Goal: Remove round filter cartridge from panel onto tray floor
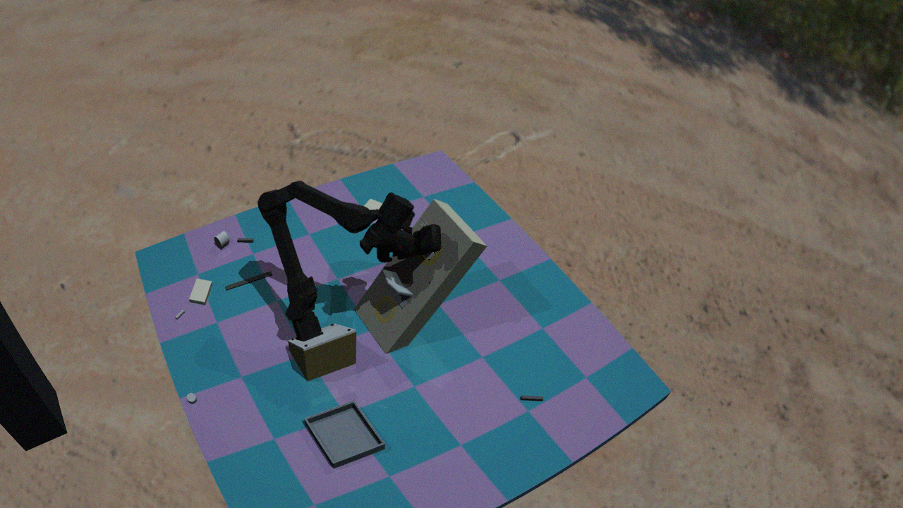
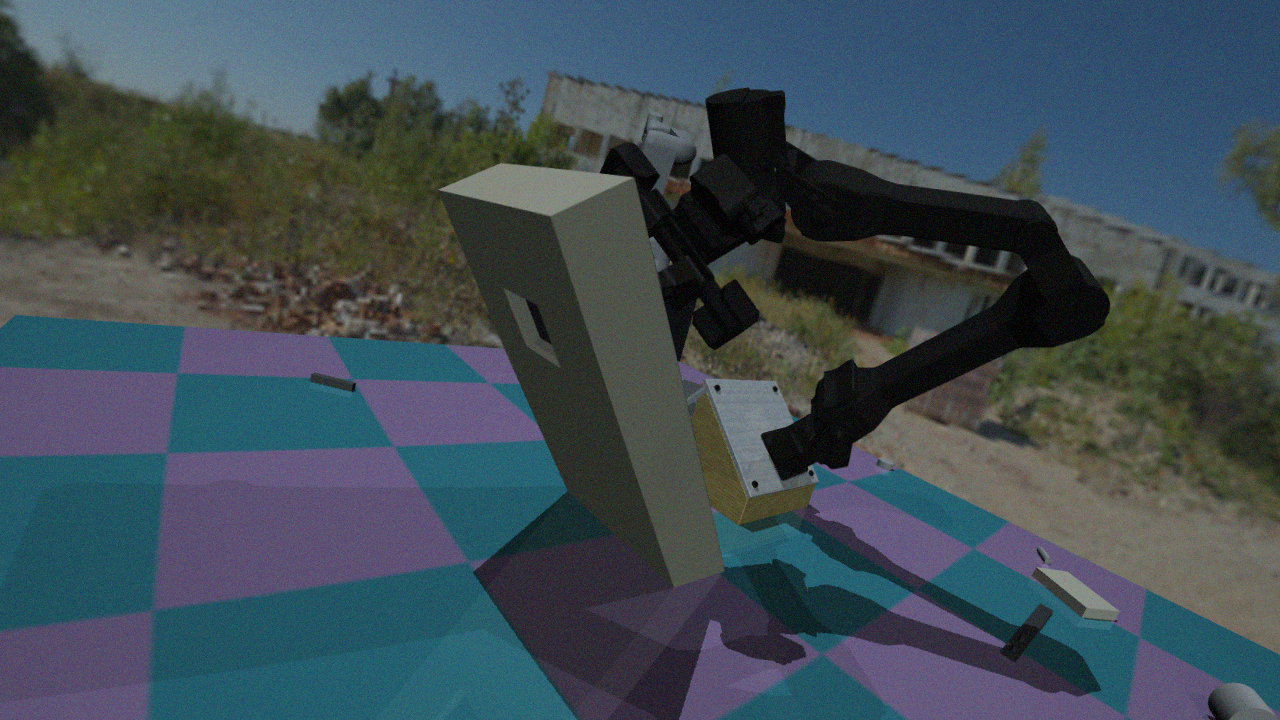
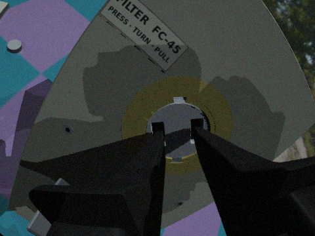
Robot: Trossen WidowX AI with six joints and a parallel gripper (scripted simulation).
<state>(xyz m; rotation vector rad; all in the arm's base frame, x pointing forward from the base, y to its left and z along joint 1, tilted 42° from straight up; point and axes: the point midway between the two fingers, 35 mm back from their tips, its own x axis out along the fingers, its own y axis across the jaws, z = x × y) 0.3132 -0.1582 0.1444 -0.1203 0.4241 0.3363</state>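
The round grey filter cartridge [image 3: 177, 115] sits in the service panel [image 3: 230, 39] [image 1: 403, 322] [image 2: 590, 402], inside a yellow ring [image 3: 134, 115]. Light notches show above and below its face. My gripper [image 3: 178, 134] is partly open, with nothing held between its fingers. Its two fingertips are at the two dark slots on the cartridge face; how deep they reach cannot be told. In the top view the arm covers the cartridge, and in the exterior view the panel hides its face. The tray [image 1: 343, 434] is empty and lies in front of the arm's base.
The panel leans, with a grey curved part [image 1: 397, 283] standing out from its face and a label [image 3: 144, 29] above the ring. The arm's base block [image 1: 331, 360] stands between panel and tray. Small loose pieces lie about, among them a dark bar [image 1: 531, 398] and a pale block [image 1: 200, 291].
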